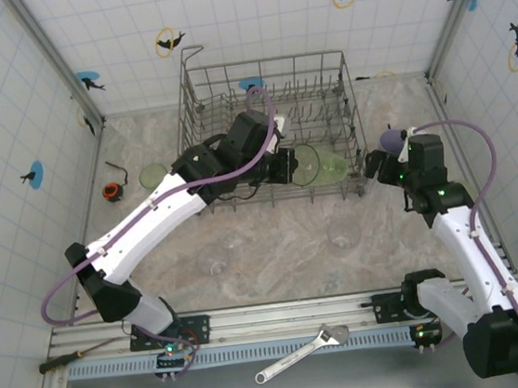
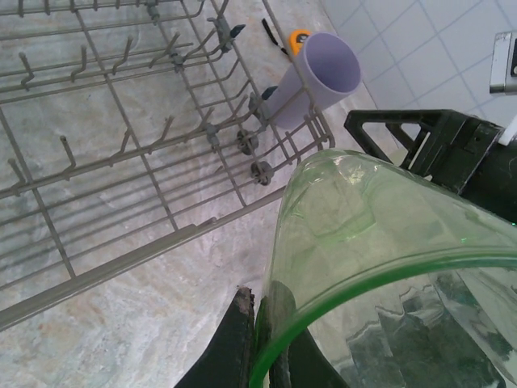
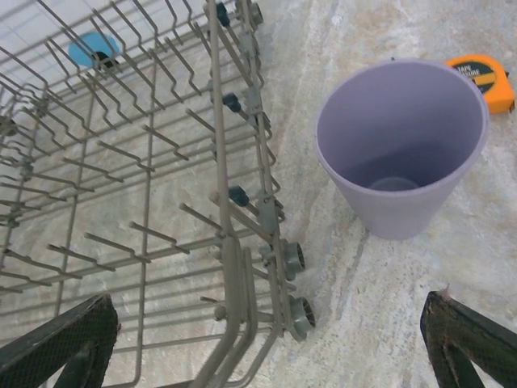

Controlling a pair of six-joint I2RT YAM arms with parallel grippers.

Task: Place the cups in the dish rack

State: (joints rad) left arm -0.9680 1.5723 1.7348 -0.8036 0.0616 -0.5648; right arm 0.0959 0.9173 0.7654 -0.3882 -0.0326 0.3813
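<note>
Green cup (image 2: 380,242) sits clamped in the left hand (image 2: 262,343); right hand (image 1: 375,167) gapes near the lavender cup (image 3: 400,153).

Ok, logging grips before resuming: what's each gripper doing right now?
Left gripper: closed on a green cup.
Right gripper: open, holding nothing.

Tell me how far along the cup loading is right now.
Done: nothing seated; the dish rack tines seen from both wrists hold no cup. In hand: the left gripper is shut on a green cup at the rack's near edge. Remaining: the lavender cup standing beside the rack by the open right gripper, a second green cup left of the rack, two clear cups in front.
</note>
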